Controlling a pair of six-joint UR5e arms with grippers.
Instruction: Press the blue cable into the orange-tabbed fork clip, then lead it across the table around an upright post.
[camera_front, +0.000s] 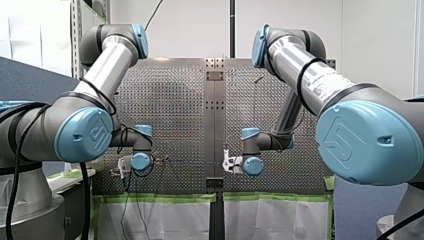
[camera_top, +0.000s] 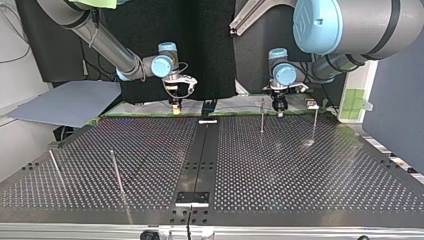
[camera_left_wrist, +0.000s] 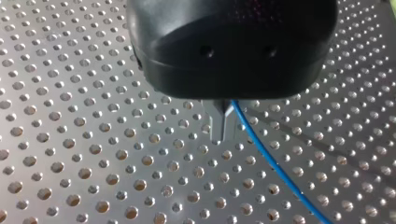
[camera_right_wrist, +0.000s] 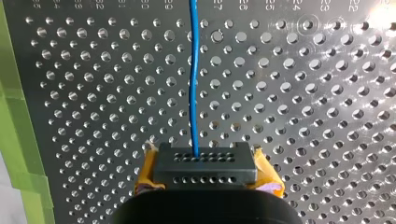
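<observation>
Grip | left pincer (camera_left_wrist: 222, 135) pinches blue cable (camera_left_wrist: 271, 162) | right pincer (camera_right_wrist: 205, 170) (yellow pads (camera_right_wrist: 147, 175)) likewise

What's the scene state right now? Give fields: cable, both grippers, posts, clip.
cable: blue, runs straight ahead from my right gripper; also trails from my left gripper
left gripper: metal fingers shut on cable, over the table
right gripper: cable enters it; grip unclear
posts: four thin upright ones in the top view
clip: none identifiable
routing: not started, both grippers at the table's far edge in the top view
</observation>
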